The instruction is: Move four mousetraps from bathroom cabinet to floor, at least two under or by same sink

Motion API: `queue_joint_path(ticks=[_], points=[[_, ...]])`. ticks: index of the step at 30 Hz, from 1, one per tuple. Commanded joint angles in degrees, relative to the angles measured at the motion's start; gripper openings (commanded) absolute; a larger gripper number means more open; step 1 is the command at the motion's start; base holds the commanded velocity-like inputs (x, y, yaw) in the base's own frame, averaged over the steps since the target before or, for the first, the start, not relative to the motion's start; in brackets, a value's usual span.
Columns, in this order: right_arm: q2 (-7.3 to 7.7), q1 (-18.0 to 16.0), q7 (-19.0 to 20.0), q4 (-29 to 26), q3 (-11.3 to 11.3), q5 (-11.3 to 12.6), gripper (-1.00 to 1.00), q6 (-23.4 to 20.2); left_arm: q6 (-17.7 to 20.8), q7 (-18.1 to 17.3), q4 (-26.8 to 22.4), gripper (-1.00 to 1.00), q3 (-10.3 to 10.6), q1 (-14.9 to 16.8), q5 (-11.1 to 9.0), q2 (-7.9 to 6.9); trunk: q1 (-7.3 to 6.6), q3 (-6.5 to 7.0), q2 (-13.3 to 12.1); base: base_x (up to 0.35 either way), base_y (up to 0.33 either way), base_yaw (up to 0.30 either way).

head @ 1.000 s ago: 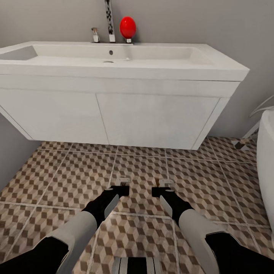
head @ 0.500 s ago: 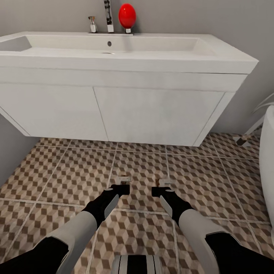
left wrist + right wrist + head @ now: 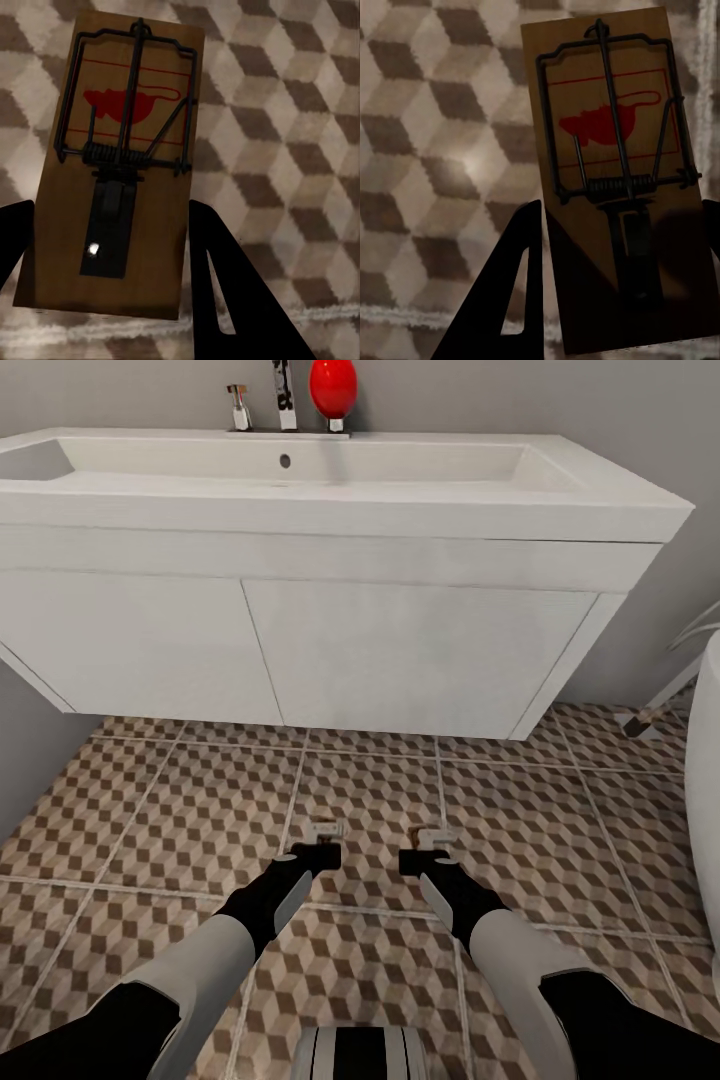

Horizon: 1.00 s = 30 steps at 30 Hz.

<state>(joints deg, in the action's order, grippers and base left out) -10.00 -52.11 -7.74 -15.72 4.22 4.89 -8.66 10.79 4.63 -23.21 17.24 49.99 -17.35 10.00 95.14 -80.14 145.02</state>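
Note:
In the left wrist view a tan-brown wooden mousetrap (image 3: 120,165) with a dark wire spring and a red mouse print sits between the black fingers (image 3: 225,300) of my left gripper (image 3: 111,225), which is shut on it. My right gripper (image 3: 622,225) is shut on a second mousetrap (image 3: 615,150) of the same look. Both traps hang over the cube-patterned bathroom floor (image 3: 180,820). In the head view the left gripper (image 3: 322,842) and right gripper (image 3: 432,847) are side by side, low over the tiles in front of the white wall-hung sink (image 3: 400,650).
A chrome tap (image 3: 285,385) and a red egg-shaped object (image 3: 333,385) stand on the back rim of the sink. The white bathtub (image 3: 706,760) edges in at the right. A grey wall (image 3: 30,760) closes the left side. Floor runs on under the sink.
The camera has moved nearer the sink, which now looks larger and sits higher in the picture. Both grippers keep their hold on the traps as before.

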Motion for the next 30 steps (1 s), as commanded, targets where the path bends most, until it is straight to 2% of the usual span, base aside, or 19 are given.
queue_joint_path(ticks=[1,8,30], points=[[0.00,0.0,-0.4,-0.1,0.4,0.6,-1.00,0.1,-0.6,0.6,-0.1,-1.00,0.2,0.0,-0.2,0.00,-0.01,-0.04,0.0,0.000,0.000,0.000],[0.00,0.0,-1.1,0.3,0.4,0.6,-1.00,1.4,-2.5,0.6,0.0,-1.00,0.2,0.0,-0.3,0.00,-0.01,-0.04,0.0,0.000,0.000,0.000],[0.00,0.0,-1.5,1.1,0.4,0.5,-1.00,1.9,-2.8,0.7,0.2,-1.00,0.2,0.0,-0.4,0.00,-0.01,-0.04,0.0,0.010,0.000,0.000]])
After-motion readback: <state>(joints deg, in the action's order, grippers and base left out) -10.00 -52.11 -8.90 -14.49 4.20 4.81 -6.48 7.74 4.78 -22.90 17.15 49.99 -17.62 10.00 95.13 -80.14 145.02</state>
